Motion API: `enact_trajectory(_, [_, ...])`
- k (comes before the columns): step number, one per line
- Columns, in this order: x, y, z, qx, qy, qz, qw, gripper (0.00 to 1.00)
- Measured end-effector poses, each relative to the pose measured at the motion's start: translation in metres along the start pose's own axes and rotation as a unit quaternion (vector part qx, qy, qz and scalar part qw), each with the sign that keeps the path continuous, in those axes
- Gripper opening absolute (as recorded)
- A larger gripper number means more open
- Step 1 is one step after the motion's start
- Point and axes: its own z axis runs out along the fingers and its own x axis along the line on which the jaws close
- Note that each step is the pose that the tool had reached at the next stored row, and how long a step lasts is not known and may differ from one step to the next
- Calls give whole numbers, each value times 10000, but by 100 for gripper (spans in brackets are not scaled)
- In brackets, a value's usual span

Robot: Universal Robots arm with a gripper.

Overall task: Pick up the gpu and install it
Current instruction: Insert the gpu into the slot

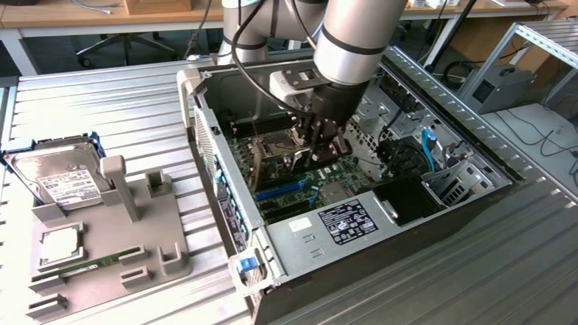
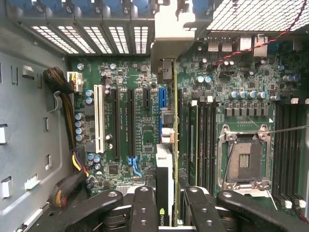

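We observe end effector (image 1: 321, 143) at exterior frame centre, inside open computer case (image 1: 210, 139), clamped on gpu (image 2: 164, 169). Card held edge-on over motherboard (image 2: 123, 77), bracket end nearest vented slot covers (image 2: 96, 38).

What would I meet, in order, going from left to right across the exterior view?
Hard drive → blue latch at the computer case's corner → gripper holding the gpu → blue cable → grey box.

The gpu (image 2: 165, 159) edge-on, slim dark slab, gripped between the gripper (image 2: 169, 205) fingers (image 2: 145, 208). Runs straight out ahead of the fingertips; silvery metal bracket (image 2: 169, 43) at the far end
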Motion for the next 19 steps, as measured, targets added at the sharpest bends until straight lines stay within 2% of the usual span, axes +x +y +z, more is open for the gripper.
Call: enact_trajectory(19, [10,81,149,0,1,0,10000,27])
